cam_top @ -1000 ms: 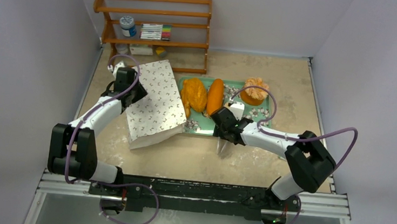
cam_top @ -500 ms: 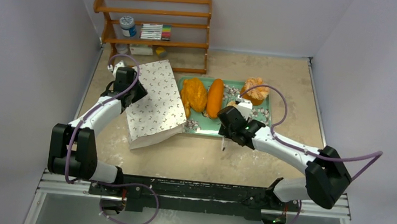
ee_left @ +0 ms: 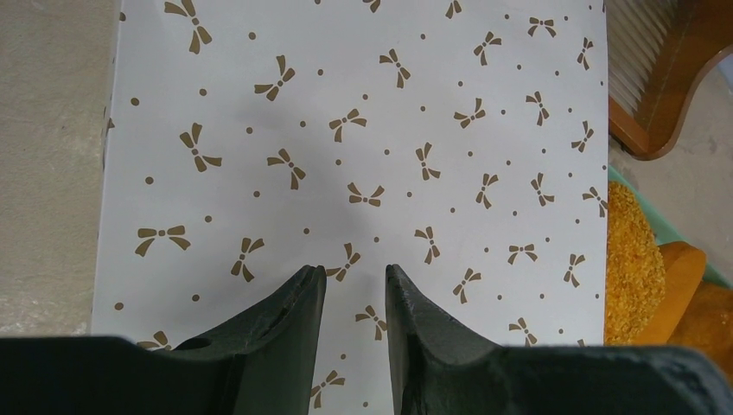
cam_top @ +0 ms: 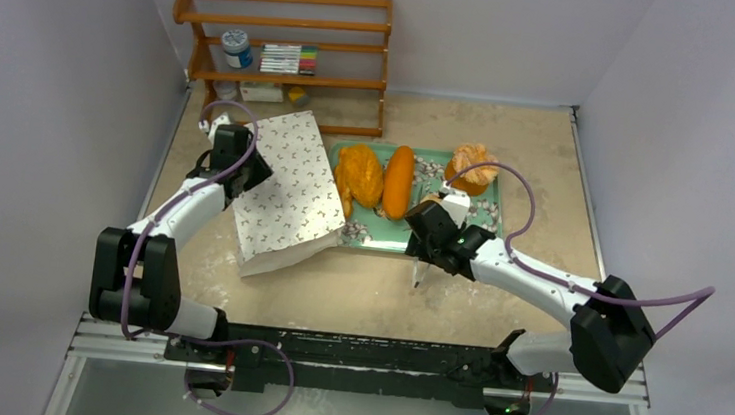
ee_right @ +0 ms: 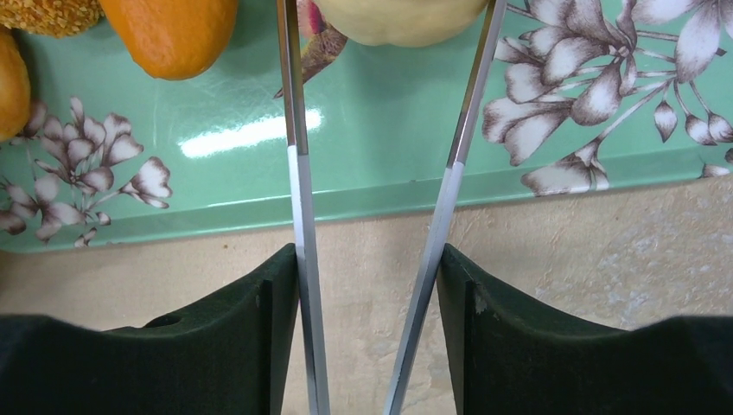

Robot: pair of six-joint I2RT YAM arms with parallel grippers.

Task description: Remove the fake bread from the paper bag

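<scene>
Green tray point(ee_right: 363, 173) carrying fake bread point(cam_top: 398, 180), right gripper point(ee_right: 370, 259) clamped on metal tongs point(ee_right: 299, 199), left gripper point(ee_left: 354, 275) narrowly parted at paper bag point(ee_left: 346, 112), hold unclear

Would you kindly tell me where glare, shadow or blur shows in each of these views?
Right wrist: a white glare streak on the tray, and the tongs gleam; all sharp. Left wrist: a faint grey shadow on the bag, print crisp. Top external: soft, even light; shelf items too small to read.
</scene>
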